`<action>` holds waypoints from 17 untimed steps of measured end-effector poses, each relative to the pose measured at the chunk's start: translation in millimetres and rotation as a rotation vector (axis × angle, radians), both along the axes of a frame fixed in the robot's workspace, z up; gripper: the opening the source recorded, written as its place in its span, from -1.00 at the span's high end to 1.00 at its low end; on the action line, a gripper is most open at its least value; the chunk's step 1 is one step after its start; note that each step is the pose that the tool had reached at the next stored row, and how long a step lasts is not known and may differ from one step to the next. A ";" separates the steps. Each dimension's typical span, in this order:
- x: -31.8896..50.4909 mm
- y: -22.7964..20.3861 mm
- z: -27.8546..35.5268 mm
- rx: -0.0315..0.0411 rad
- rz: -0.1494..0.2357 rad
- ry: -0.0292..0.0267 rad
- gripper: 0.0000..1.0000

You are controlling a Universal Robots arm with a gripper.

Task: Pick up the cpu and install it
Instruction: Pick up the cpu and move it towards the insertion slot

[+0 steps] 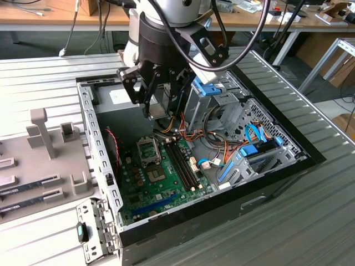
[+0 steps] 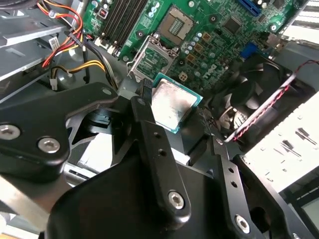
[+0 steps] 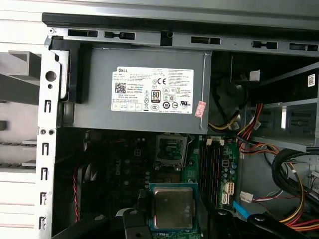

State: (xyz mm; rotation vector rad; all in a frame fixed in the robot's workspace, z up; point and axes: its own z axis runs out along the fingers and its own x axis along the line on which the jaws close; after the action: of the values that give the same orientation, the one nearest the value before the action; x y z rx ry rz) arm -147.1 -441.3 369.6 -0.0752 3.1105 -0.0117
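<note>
The jaws clamp the cpu [image 2: 172, 104] by its edges, upper centre of the exterior view — above the motherboard [image 1: 161, 185] socket [image 1: 148, 150].

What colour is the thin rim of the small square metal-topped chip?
Green; the flat square silver-grey cpu shows it best in the second wrist view.

Setting: looks like a robotics lab or electronics workshop | Bench: ribbed grey metal tabletop [image 1: 310, 221] carrying an opened black desktop computer case [image 1: 222, 205] and a grey slotted parts fixture [image 1: 39, 138] | Background: long wooden workbench [image 1: 33, 22], dangling white cable [image 1: 69, 33], brown box [image 1: 89, 6]
</note>
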 end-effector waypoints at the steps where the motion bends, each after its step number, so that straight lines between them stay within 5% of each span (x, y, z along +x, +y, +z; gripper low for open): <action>1: 2.5 0.0 -0.9 -0.0002 0.000 0.0000 0.05; 17: 26.7 0.0 -10.7 -0.0042 0.000 0.0000 0.05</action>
State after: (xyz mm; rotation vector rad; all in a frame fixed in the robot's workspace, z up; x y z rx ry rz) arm -120.4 -441.2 359.0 -0.0753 3.1106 -0.0183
